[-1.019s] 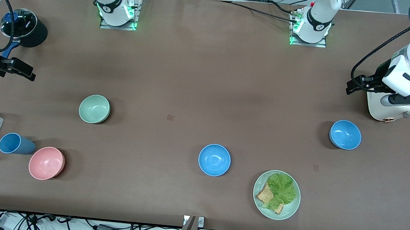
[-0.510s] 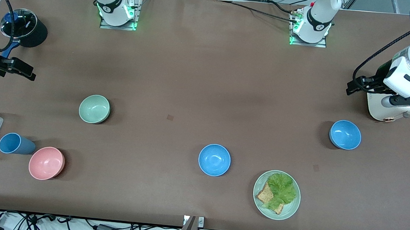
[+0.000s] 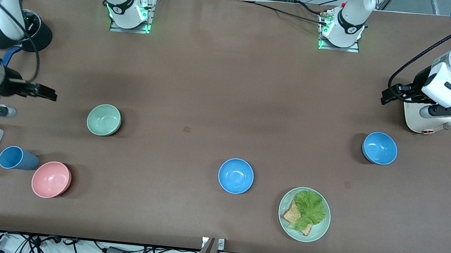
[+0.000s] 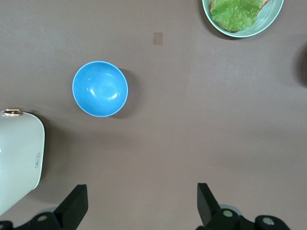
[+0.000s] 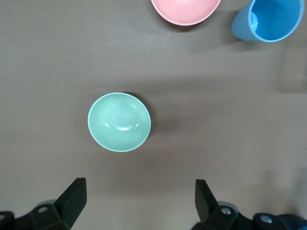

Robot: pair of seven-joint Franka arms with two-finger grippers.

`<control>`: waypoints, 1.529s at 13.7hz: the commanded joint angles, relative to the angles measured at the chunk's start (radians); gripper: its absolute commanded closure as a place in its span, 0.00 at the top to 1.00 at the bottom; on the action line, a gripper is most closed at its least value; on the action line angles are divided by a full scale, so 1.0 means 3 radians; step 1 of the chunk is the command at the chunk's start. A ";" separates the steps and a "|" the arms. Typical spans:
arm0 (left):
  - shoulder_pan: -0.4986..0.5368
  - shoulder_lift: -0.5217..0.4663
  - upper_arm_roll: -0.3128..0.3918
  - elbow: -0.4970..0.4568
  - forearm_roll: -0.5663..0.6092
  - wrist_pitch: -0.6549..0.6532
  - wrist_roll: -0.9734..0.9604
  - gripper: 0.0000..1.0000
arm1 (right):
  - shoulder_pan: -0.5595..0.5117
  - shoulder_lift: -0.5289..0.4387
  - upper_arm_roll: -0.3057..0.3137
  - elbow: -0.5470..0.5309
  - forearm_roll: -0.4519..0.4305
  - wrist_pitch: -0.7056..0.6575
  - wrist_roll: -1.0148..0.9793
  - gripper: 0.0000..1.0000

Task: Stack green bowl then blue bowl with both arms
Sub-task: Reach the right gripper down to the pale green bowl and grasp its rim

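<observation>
Front view is showing the brown table carrying everything, so the green bowl is serving as the landmark for all positions below. Both arms are hanging in the air at the table's two ends. The right gripper is hovering over bare table beside the green bowl, toward the right arm's end, with its fingers spread wide and holding nothing. The left gripper is hovering well apart from the green bowl, at the left arm's end, over bare table next to a white appliance; its fingers are likewise standing wide apart and empty. A pale-green plate with bread and lettuce is lying nearer to the front camera than the green bowl, toward the left arm's end. One blue bowl is sitting upright well apart from the green bowl, near the left gripper. A second blue bowl is sitting between them, nearer the camera. A pink bowl and a blue cup are resting nearer the camera than the green bowl, toward the right arm's end.
</observation>
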 commanded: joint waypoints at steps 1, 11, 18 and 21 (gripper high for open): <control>0.0003 0.0032 0.0009 0.0079 -0.0073 -0.0044 0.0001 1.00 | -0.0027 0.0207 0.0009 0.0007 -0.0035 0.0112 -0.0024 1.00; -0.0002 0.0033 0.0004 0.0084 -0.0078 -0.0044 0.0001 1.00 | -0.0002 0.0851 0.0009 -0.0331 -0.0040 0.0797 -0.0024 1.00; 0.0003 0.0027 0.0004 0.0079 -0.0078 -0.0044 0.0001 1.00 | 0.0003 0.1164 0.0014 -0.0341 -0.0009 0.0787 -0.0024 0.78; 0.0003 0.0027 0.0004 0.0079 -0.0078 -0.0044 0.0001 1.00 | 0.0019 0.1169 0.0039 -0.0341 0.0001 0.0772 -0.0024 0.33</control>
